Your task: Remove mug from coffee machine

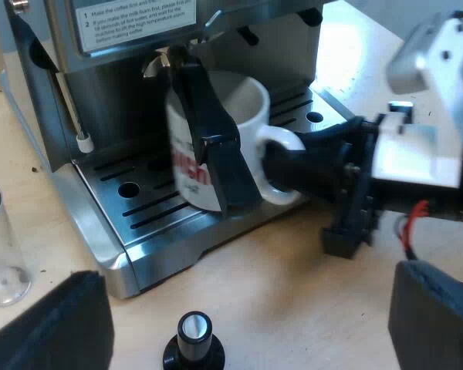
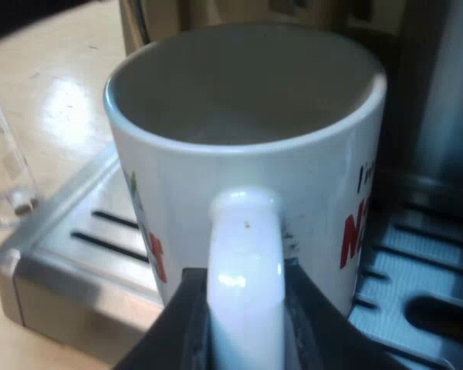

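While mug (image 2: 247, 177) is over tray (image 2: 69, 247), right hand (image 2: 245, 308) clamps its handle (image 2: 245, 231).

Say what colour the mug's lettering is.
Red, on the white mug, clearest in the right wrist view.

pale wood tbl (image 1: 293, 270), bright glare on it.

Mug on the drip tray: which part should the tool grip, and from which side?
Grip the handle of the mug, approaching from the drip tray's open edge, away from the espresso machine's body. The mug stands upright with the handle jutting outward, a loop two fingers can flank; the right tool holds it so, one finger each side.
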{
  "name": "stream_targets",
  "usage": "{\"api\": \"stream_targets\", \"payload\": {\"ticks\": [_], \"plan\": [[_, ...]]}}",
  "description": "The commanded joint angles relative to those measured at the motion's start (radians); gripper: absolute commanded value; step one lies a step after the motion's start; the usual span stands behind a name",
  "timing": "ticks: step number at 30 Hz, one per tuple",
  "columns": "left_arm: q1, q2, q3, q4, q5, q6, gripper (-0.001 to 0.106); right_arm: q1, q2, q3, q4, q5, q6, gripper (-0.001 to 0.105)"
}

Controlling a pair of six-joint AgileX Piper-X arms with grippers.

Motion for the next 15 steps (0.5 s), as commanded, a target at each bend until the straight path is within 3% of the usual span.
{"api": "stream_targets", "payload": {"ticks": [1,15], "plan": [[-0.004,0.0,-0.007,-0.009,0.002,-0.008,0.079,0.028,-0.076,0.051,-0.025,0.054,-0.013,0.003],[-0.004,0.0,-0.003,0.015,0.002,-0.008,0.079,0.149,-0.296,0.206,-0.025,0.169,-0.013,0.002]]}}
